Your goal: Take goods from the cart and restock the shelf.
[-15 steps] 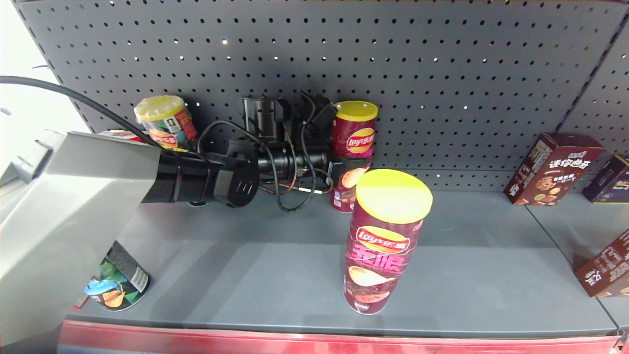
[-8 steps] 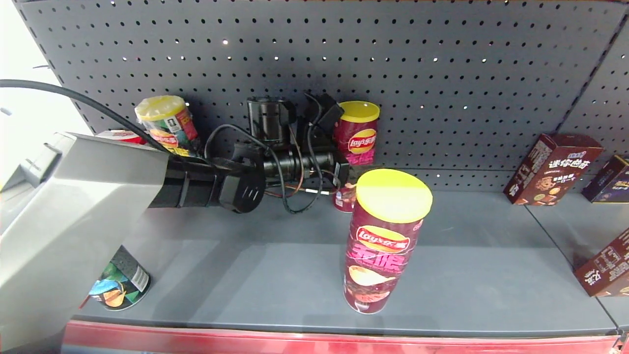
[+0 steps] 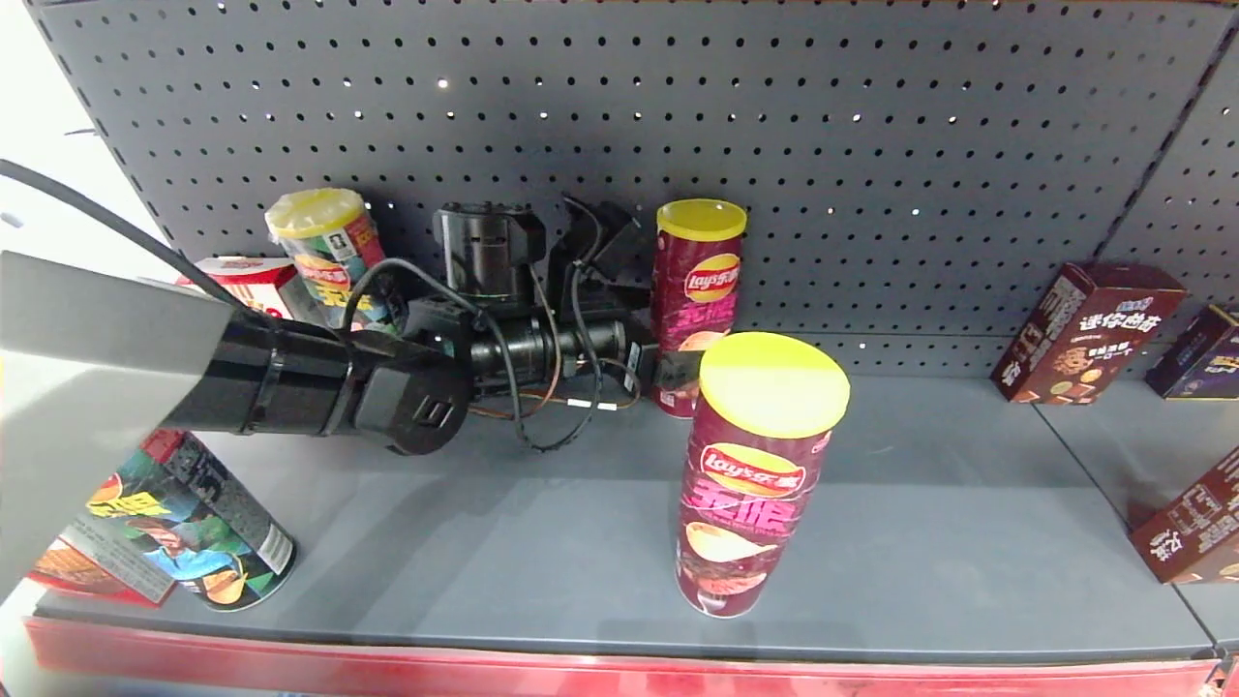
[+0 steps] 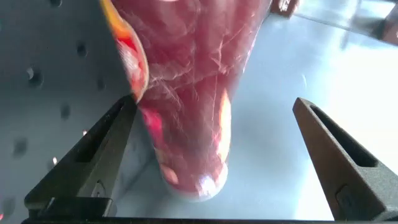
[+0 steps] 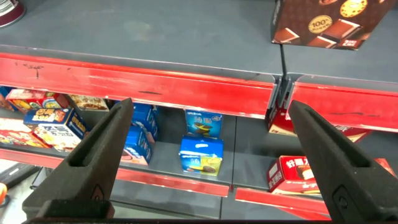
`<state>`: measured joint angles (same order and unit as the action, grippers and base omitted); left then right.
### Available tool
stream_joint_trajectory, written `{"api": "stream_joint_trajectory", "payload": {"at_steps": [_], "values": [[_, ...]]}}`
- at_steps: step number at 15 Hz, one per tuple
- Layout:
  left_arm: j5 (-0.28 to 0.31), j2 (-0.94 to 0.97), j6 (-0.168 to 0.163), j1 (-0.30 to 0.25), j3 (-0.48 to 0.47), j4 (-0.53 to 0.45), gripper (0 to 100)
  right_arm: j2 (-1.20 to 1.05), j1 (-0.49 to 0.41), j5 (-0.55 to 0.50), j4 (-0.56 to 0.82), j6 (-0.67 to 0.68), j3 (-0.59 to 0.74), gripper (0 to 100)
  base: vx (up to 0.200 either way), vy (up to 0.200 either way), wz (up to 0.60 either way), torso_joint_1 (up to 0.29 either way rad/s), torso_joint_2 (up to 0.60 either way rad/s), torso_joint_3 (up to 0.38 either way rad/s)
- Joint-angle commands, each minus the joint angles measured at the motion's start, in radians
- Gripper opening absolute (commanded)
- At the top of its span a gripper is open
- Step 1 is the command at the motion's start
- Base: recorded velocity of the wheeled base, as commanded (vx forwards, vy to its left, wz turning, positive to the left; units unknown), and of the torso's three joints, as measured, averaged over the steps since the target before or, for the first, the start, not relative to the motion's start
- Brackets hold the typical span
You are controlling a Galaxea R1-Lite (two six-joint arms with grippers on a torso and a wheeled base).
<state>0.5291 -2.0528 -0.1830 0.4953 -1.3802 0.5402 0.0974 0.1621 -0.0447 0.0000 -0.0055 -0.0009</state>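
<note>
Straddling the chip can [image 3: 699,261] with your left gripper [image 4: 214,104] open.
The can stands off-centre between the jaws; retreat crooked and you could topple it.

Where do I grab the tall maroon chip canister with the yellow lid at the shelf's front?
Grip the maroon chip canister around its round wall at mid-height, coming in level from the shelf's open front. It stands upright with bare shelf on both sides, so there is likely room to straddle it; the flat yellow lid offers little hold.
</note>
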Motion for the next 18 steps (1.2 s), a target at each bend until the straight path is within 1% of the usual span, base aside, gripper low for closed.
{"api": "stream_joint_trajectory", "payload": {"at_steps": [1,2,3,4,5,6,8,10,11,13,14,15,18], "values": [[-0.012,0.118,0.000,-0.004,0.121,0.027,100,0.002,0.000,0.000,0.000,-0.001,0.001,100,0.000,0.000,0.00,0.000,0.00,0.000],[-0.017,0.125,0.000,-0.004,0.138,0.038,100,0.001,0.000,0.000,0.000,-0.001,0.001,100,0.000,0.000,0.00,0.000,0.00,0.000],[-0.051,0.138,0.000,-0.001,0.168,0.063,100,0.001,0.000,0.000,0.000,-0.001,0.001,100,0.000,0.000,0.00,0.000,0.00,0.000],[-0.106,0.151,0.000,0.002,0.193,0.080,100,0.002,0.000,0.000,0.000,-0.001,0.001,100,0.000,0.000,0.00,0.000,0.00,0.000],[-0.135,0.155,0.000,0.008,0.204,0.089,100,0.002,0.000,0.000,0.000,-0.001,-0.001,100,0.000,0.000,0.00,0.000,0.00,0.000],[-0.179,0.168,0.000,0.020,0.222,0.104,100,0.002,0.000,0.000,0.000,-0.001,-0.001,100,0.000,0.000,0.00,0.000,0.00,0.000],[-0.245,0.180,0.000,0.019,0.273,0.127,100,0.002,0.000,0.000,0.000,-0.001,-0.001,100,0.000,0.000,0.00,0.000,0.00,0.000],[-0.275,0.183,-0.001,0.014,0.299,0.144,100,0.001,0.000,0.000,0.000,-0.001,-0.001,100,0.000,0.000,0.00,0.000,0.00,0.000],[-0.299,0.181,-0.001,0.009,0.306,0.155,100,0.001,0.000,0.000,0.000,-0.001,-0.001,100,0.000,0.000,0.00,0.000,0.00,0.000],[-0.380,0.177,0.000,0.009,0.306,0.153,100,0.001,0.000,0.000,0.000,-0.001,0.001,100,0.000,0.000,0.00,0.000,0.00,0.000],[-0.405,0.171,0.000,0.009,0.306,0.152,100,0.001,0.000,0.000,0.000,-0.001,-0.001,100,0.000,0.000,0.00,0.000,0.00,0.000],[-0.420,0.164,0.000,0.009,0.306,0.152,100,0.001,0.000,0.000,0.000,-0.001,-0.001,100,0.000,0.000,0.00,0.000,0.00,0.000],[-0.420,0.146,0.000,0.025,0.293,0.153,100,0.002,0.000,0.000,0.000,-0.001,0.001,100,0.000,0.000,0.00,0.000,0.00,0.000]]}}
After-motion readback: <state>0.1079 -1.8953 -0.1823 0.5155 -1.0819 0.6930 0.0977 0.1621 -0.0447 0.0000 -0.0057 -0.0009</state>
